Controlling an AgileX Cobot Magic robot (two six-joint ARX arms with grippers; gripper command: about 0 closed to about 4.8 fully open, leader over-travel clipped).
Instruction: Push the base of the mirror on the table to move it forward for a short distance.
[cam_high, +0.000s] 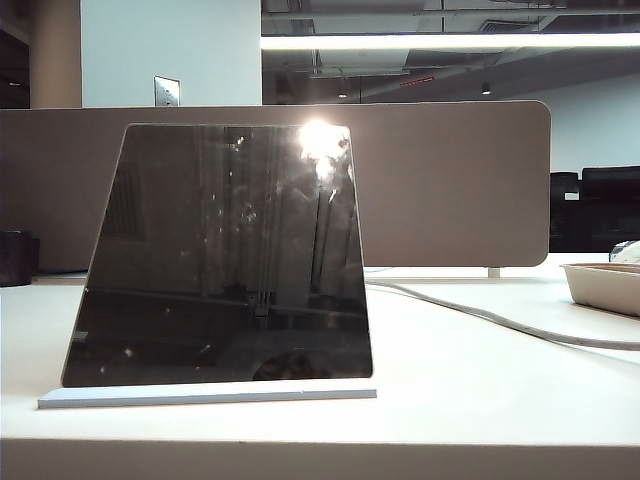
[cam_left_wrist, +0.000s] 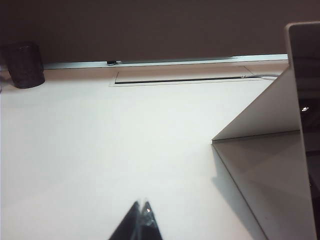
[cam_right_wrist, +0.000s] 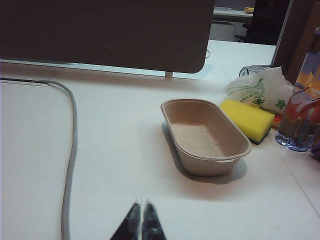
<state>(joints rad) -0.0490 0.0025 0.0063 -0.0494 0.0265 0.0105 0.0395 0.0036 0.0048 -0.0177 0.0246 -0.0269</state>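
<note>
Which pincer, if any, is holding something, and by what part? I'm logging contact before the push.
Neither. The left pincer is shut, empty, above the table beside the mirror; the right pincer, also shut, holds nothing.

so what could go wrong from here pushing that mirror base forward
Left gripper, jaws together, hovers to the left of the white back support; contact there rather than low on the base of the mirror might tip the mirror. The base already sits near the front edge of the table, so too long a push could overhang it. Right gripper, shut, is away near the paper tray.
</note>
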